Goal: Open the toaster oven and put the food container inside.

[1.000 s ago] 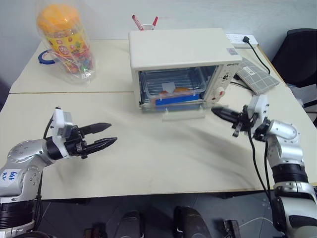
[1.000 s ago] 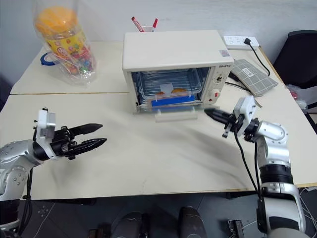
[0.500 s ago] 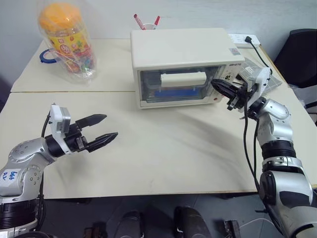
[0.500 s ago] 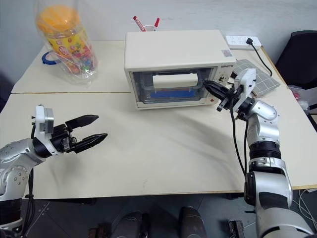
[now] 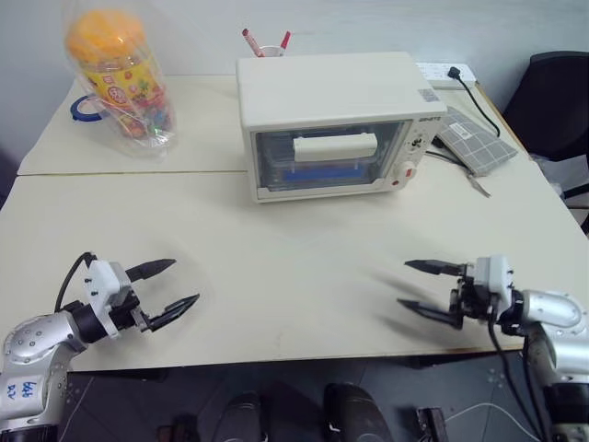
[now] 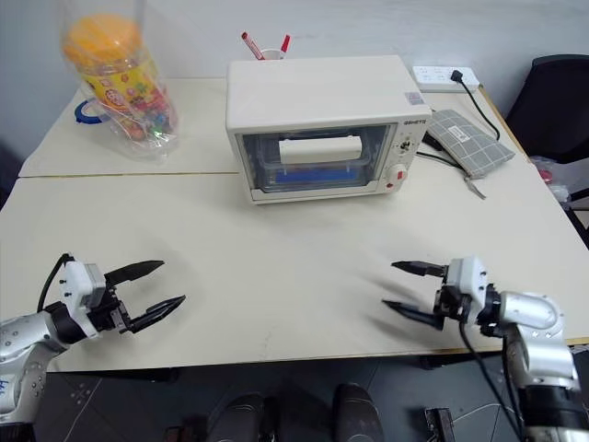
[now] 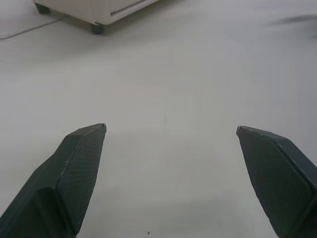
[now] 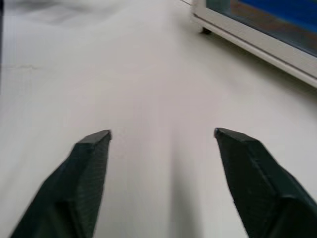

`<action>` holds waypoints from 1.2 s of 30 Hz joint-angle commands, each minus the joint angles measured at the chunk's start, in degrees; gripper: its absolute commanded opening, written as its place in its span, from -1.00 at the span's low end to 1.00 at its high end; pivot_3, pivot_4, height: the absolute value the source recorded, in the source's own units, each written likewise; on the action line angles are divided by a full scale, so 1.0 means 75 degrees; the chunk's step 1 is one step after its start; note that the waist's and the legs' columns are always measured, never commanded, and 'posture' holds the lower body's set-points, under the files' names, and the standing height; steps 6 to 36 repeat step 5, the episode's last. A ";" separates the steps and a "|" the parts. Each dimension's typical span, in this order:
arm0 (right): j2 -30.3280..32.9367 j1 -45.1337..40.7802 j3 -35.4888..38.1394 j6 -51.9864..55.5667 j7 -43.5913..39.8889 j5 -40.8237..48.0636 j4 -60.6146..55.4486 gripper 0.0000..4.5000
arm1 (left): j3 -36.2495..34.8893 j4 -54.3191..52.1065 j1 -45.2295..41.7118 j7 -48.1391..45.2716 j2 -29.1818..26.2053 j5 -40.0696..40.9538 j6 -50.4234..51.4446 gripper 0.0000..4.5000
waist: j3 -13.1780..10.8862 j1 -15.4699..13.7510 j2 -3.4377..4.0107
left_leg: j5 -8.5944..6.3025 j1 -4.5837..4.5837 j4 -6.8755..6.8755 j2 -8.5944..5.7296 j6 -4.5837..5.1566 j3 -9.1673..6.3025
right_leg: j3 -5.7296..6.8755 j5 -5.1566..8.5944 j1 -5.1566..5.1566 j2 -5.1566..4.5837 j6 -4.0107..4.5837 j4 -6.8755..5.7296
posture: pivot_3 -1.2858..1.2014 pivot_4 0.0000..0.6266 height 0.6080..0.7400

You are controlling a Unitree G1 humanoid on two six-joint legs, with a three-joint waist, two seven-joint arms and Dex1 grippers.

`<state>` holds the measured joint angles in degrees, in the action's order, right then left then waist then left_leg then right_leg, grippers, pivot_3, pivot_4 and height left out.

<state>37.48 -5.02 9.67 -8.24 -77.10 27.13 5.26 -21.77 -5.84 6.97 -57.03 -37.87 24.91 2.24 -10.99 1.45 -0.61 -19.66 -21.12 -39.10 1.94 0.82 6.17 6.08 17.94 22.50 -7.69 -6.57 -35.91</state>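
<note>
The cream-white toaster oven (image 5: 331, 92) stands at the back middle of the table, its glass door shut and the white bar handle (image 5: 334, 147) up against the front. Through the glass I see the food container (image 5: 322, 172) on the rack, its blue clip bar showing. My left gripper (image 5: 184, 282) hovers open near the table's front left edge, nothing between its fingers. My right gripper (image 5: 403, 284) is open near the front right edge, also empty. Both are well away from the oven. The right wrist view catches the oven's lower front (image 8: 257, 37).
A tall clear jar with an orange lid (image 5: 118, 78) and a blue tape roll (image 5: 81, 106) sit at the back left. Behind the oven is a cup of pens (image 5: 267, 44). A power strip (image 5: 442, 72), a grey pouch (image 5: 474, 138) and a black chair (image 5: 557, 101) are to the right.
The oven door went from hanging open to shut as the right gripper lifted it. That gripper then pulled back, sank and opened. The left gripper sank toward the front edge.
</note>
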 commanded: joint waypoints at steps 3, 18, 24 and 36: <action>-0.0324 0.0399 0.0057 -0.0066 0.0499 0.0220 -0.0983 0.99 | 0.0199 -0.0121 0.0003 0.0115 0.0076 -0.0362 -0.0737 1.00 | 0.0000 -0.0048 0.0000 | -0.0003 -0.0007 0.0002 -0.0003 0.0003 -0.0002 | 0.0003 0.0000 0.0001 -0.0003 0.0000 -0.0003 | 0.03 -0.52 1.00; -0.0360 0.0471 0.0106 -0.0022 0.0633 0.0290 -0.1170 0.99 | 0.0282 -0.0101 -0.0069 0.0194 0.0075 -0.0378 -0.0667 1.00 | 0.0000 -0.0053 0.0000 | -0.0005 -0.0005 0.0000 -0.0007 0.0008 -0.0001 | 0.0002 -0.0001 -0.0001 -0.0008 -0.0001 -0.0003 | 0.03 -0.52 1.00; -0.0360 0.0471 0.0106 -0.0022 0.0633 0.0290 -0.1170 0.99 | 0.0282 -0.0101 -0.0069 0.0194 0.0075 -0.0378 -0.0667 1.00 | 0.0000 -0.0053 0.0000 | -0.0005 -0.0005 0.0000 -0.0007 0.0008 -0.0001 | 0.0002 -0.0001 -0.0001 -0.0008 -0.0001 -0.0003 | 0.03 -0.52 1.00; -0.0360 0.0471 0.0106 -0.0022 0.0633 0.0290 -0.1170 0.99 | 0.0282 -0.0101 -0.0069 0.0194 0.0075 -0.0378 -0.0667 1.00 | 0.0000 -0.0053 0.0000 | -0.0005 -0.0005 0.0000 -0.0007 0.0008 -0.0001 | 0.0002 -0.0001 -0.0001 -0.0008 -0.0001 -0.0003 | 0.03 -0.52 1.00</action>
